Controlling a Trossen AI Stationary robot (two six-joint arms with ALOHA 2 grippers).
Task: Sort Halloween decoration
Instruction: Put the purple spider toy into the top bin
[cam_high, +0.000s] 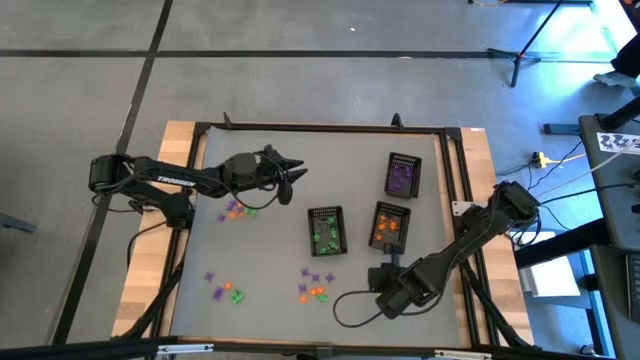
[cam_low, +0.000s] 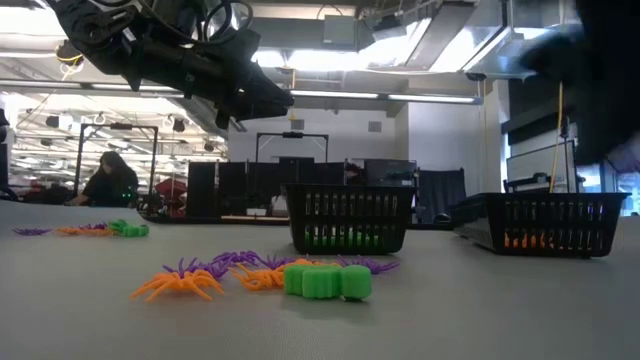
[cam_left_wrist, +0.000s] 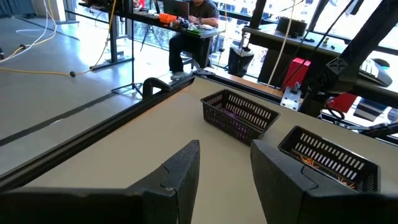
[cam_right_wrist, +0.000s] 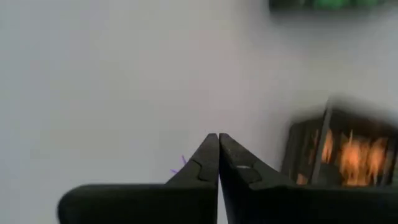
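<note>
Grey table (cam_high: 270, 260) lies bare between trinket clusters (cam_high: 317, 290); baskets (cam_high: 326, 231) grouped.

From overhead you look straight down on the whole bench (cam_high: 250, 260). Your low camera sits at bench height, close behind the nearest trinkets (cam_low: 320, 280), facing the room beyond. The left wrist camera looks forward across the bench at the purple-filled basket (cam_left_wrist: 239, 115). The right wrist camera hangs close above the surface beside the orange-filled basket (cam_right_wrist: 348, 152), which the overhead view shares.
</note>
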